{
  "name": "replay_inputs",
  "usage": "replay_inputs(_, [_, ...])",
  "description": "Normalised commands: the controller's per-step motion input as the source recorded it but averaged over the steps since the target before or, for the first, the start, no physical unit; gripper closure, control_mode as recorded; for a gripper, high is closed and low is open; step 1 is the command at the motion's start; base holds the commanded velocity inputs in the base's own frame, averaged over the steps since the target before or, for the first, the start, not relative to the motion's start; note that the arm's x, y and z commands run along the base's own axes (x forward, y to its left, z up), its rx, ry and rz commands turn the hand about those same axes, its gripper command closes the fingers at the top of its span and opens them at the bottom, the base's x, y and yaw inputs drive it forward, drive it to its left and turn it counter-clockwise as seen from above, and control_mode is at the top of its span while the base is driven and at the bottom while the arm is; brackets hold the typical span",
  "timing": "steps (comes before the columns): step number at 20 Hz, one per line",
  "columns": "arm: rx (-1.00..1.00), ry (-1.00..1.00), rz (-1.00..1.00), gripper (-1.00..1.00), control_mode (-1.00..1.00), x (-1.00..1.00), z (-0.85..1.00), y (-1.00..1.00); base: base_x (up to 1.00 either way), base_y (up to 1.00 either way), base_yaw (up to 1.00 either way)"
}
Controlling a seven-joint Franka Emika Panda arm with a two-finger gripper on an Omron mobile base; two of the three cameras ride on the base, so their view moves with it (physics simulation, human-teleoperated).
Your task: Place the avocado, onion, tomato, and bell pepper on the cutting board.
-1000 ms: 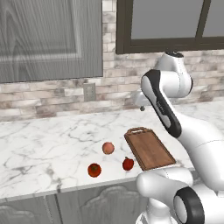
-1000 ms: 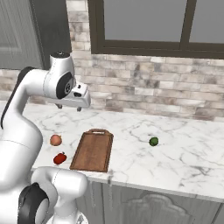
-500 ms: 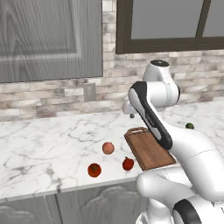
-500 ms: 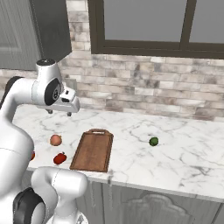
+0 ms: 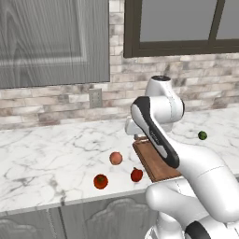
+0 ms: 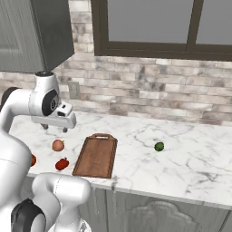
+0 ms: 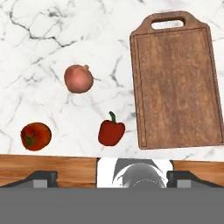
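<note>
1. Currently above the counter: gripper hanging over marble left of the board, two dark tips pointing down in the right base view.
2. Finger spacing: cannot tell; tips small in the right base view, dark corners at the bottom of the hand view. Nothing seen between them.
3. Board: bare wood, nothing on it, long side running from counter front toward the wall, handle loop at the wall end. In the hand view, upright on the right with loop at top.
4. Onion: on marble left of the board, apart from it; also seen at and.
5. Pepper: near the board's front left corner, just beside its edge, not touching; stem pointing toward the onion. Also.
6. Tomato: farthest left, near counter front, apart from pepper and onion. Also.
7. Avocado: alone on marble right of the board, well apart from the other three. Also.
</note>
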Motion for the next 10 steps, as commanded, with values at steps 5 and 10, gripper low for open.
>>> replay_inputs(5, [0.00, 0.15, -0.01, -1.00, -1.00, -0.01, -0.37, 0.19, 0.00, 0.00, 0.00])
replay_inputs(10, [0.00, 0.07, 0.00, -1.00, -1.00, 0.00, -0.27, 0.01, 0.00, 0.00, 0.00])
